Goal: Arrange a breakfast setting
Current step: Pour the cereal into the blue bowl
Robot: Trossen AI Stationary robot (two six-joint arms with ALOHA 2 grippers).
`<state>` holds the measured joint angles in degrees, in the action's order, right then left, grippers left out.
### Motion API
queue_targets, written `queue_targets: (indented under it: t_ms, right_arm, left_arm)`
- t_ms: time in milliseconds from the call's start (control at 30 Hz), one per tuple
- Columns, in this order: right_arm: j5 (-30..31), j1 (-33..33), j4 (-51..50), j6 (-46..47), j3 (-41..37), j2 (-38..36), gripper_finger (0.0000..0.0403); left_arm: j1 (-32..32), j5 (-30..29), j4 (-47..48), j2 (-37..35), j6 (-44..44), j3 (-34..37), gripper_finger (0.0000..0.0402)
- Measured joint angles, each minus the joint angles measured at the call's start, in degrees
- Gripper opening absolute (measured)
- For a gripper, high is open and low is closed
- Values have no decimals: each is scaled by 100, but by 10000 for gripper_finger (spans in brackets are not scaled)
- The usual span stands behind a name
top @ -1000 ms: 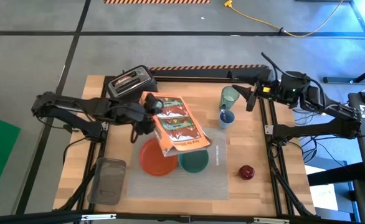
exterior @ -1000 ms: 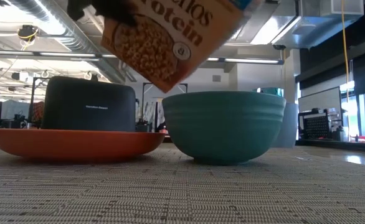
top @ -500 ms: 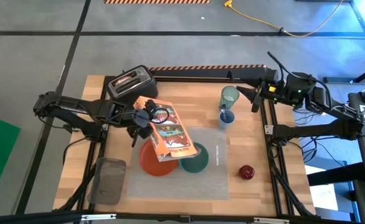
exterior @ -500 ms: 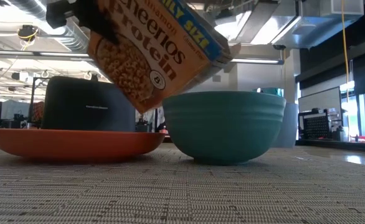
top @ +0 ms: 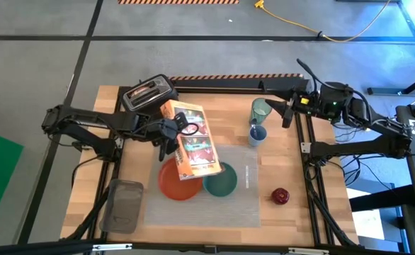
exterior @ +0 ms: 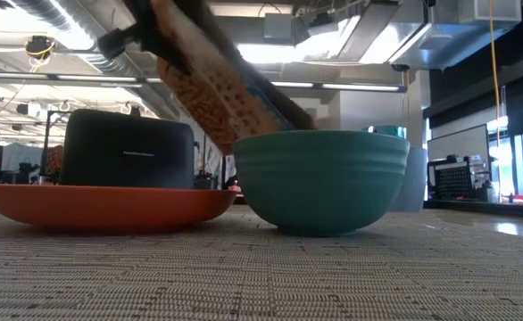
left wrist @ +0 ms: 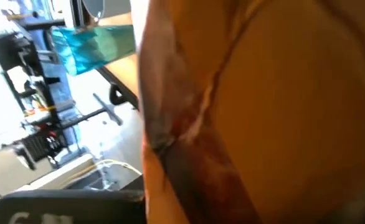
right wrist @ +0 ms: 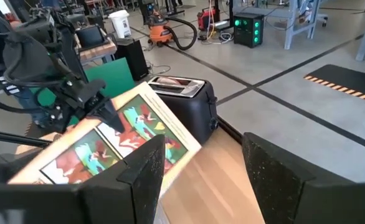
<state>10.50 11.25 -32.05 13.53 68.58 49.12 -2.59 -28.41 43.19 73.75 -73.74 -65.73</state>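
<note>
High view shows left tool [top: 171,134] clamped on cereal box [top: 193,142]; right wrist view shows right tool [right wrist: 201,168] apart.

A small line of white brand lettering is printed on the front of the black toaster [exterior: 128,147], at about nine o'clock from the teal bowl [exterior: 319,178] in the low view; it is too small to be read with certainty. Coloured printed panels are shown on the cereal box [top: 192,140], but no word on them can be made out. Orange-and-black warning stripes [top: 178,2] are marked on the floor at twelve o'clock from the table, and a similar striped strip [top: 232,76] is laid along the table's far edge.
</note>
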Motion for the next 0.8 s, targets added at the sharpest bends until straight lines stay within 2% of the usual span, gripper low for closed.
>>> queue_targets:
  t_ms: [467, 800]
  right_arm:
    - [-55, -3, -120, 165, 0, 2, 204]
    - [-52, 0, -117, 162, 0, 28, 204]
  left_arm:
    - [-31, -98, -744, 206, -1342, 0, 94]
    - [-31, -65, -931, 206, -1857, 2, 94]
